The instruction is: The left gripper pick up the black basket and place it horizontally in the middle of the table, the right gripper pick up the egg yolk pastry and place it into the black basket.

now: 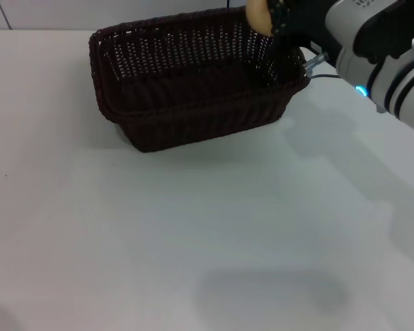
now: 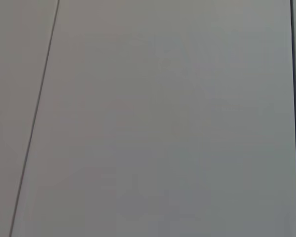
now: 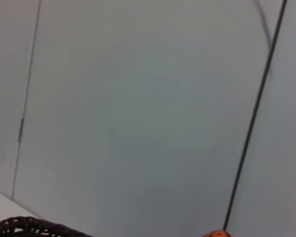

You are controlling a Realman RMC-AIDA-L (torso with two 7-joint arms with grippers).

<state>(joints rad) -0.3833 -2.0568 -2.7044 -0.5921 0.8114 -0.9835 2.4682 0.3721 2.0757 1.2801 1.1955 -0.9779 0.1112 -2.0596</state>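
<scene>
The black basket (image 1: 193,79) lies lengthwise across the far middle of the white table (image 1: 193,234), open side up. My right gripper (image 1: 272,17) reaches in from the right at the top edge of the head view, above the basket's far right corner. It is shut on the egg yolk pastry (image 1: 257,15), a pale beige bun held over the basket's rim. In the right wrist view a bit of the basket rim (image 3: 29,228) and the pastry's reddish top (image 3: 216,234) show at the edge. My left gripper is out of view; its wrist view shows only a plain wall.
The white and black right arm (image 1: 379,55) with a blue light fills the upper right corner. A grey wall with thin dark seams (image 3: 251,118) stands behind the table. Bare tabletop lies in front of and left of the basket.
</scene>
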